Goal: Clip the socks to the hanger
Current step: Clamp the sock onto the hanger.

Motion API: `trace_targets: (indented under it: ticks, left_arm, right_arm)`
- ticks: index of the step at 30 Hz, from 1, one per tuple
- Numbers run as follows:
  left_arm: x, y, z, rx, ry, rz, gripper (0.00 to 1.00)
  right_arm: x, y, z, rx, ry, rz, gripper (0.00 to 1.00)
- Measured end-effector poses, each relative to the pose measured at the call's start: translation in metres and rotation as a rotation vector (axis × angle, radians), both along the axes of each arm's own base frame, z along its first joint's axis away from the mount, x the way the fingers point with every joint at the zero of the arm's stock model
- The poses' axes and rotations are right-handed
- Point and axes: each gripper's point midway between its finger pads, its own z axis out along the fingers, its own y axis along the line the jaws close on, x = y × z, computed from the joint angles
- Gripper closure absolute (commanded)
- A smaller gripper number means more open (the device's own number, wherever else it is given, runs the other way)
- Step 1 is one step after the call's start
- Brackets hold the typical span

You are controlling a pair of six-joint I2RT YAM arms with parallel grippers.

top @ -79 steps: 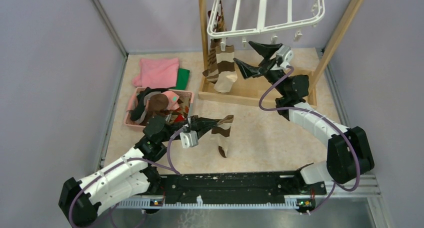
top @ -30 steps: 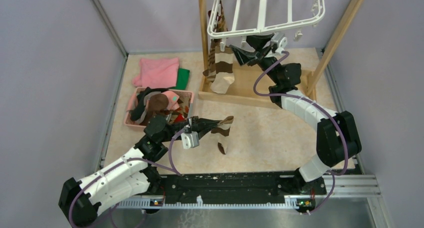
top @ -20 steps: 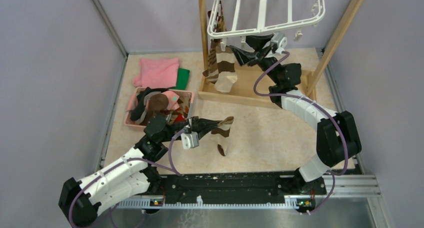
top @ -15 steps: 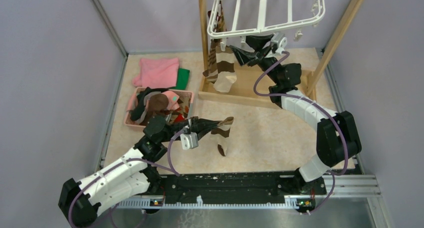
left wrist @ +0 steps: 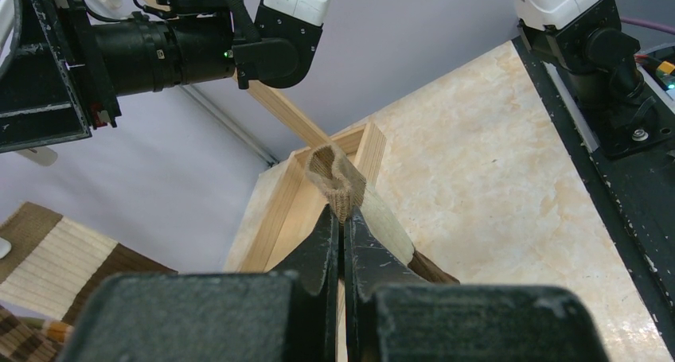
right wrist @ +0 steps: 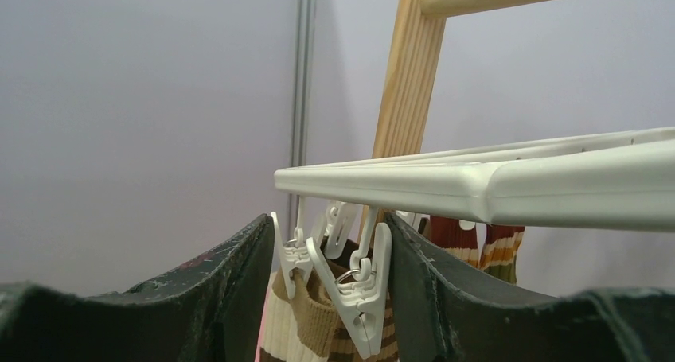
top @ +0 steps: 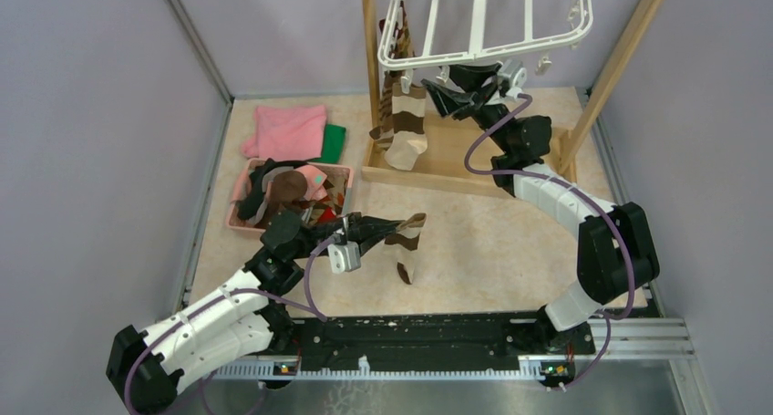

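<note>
My left gripper is shut on the cuff of a brown-and-cream striped sock, which hangs from it above the table. The white hanger hangs in the wooden frame. One striped sock hangs clipped at its front left corner. My right gripper is raised under the hanger's front rail, still open, with its fingers on either side of a free white clip beside that sock. Red, green and tan banded socks hang behind.
A pink basket holds several more socks at the left. Behind it lie a pink cloth and a green cloth. The wooden frame's base and posts stand at the back.
My right gripper has risen from beside the hung sock to the hanger's front rail, and its jaws have narrowed around the clip. The left arm and its sock have stayed still.
</note>
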Motion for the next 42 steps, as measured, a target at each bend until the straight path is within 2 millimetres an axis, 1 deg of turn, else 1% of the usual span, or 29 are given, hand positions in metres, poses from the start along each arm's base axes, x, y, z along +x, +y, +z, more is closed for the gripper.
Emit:
trace_targets:
  ticks: [5,9,12,15,21,24,25,29,36,37,39,42]
  left_arm:
    - [0.0,0.0,0.0,-0.001,-0.001,0.0,1.0]
    - [0.0,0.0,0.0,0.0,0.0,0.0,1.0]
    - [0.0,0.0,0.0,0.0,0.0,0.0,1.0]
    - [0.0,0.0,0.0,0.0,0.001,0.0,1.0]
    - [0.003,0.0,-0.001,-0.001,0.017,0.011,1.0]
    - [0.009,-0.003,-0.001,0.002,0.042,0.03,1.0]
    - [0.013,-0.004,-0.001,0.003,0.05,0.04,1.0]
    - [0.031,-0.005,0.006,-0.012,0.087,0.085,1.0]
    - [0.091,0.014,0.023,-0.101,0.223,0.203,1.0]
    - [0.097,0.015,0.026,-0.111,0.24,0.206,1.0]
    - [0.107,0.015,0.033,-0.128,0.285,0.2,1.0]
    - [0.118,0.009,0.047,-0.151,0.334,0.167,1.0]
  right_arm:
    - [0.0,0.0,0.0,0.001,0.0,0.001,0.54]
    - [0.0,0.0,0.0,0.002,0.0,0.001,0.63]
    - [0.0,-0.001,0.001,0.006,0.0,-0.001,0.75]
    - [0.001,-0.002,0.002,0.014,0.006,-0.007,0.85]
    - [0.001,-0.004,0.002,0.012,0.008,-0.006,0.94]
    - [-0.001,-0.004,0.004,0.015,0.011,0.0,0.99]
    - [-0.001,-0.004,0.005,0.016,0.012,0.003,1.0]
    - [-0.004,-0.004,0.006,0.023,0.025,0.022,1.0]
    - [-0.005,0.001,0.005,0.033,0.11,0.092,1.0]
    - [-0.005,0.002,0.006,0.035,0.122,0.103,1.0]
    - [-0.006,0.003,0.009,0.046,0.15,0.126,1.0]
    - [-0.007,0.005,0.013,0.069,0.195,0.159,1.0]
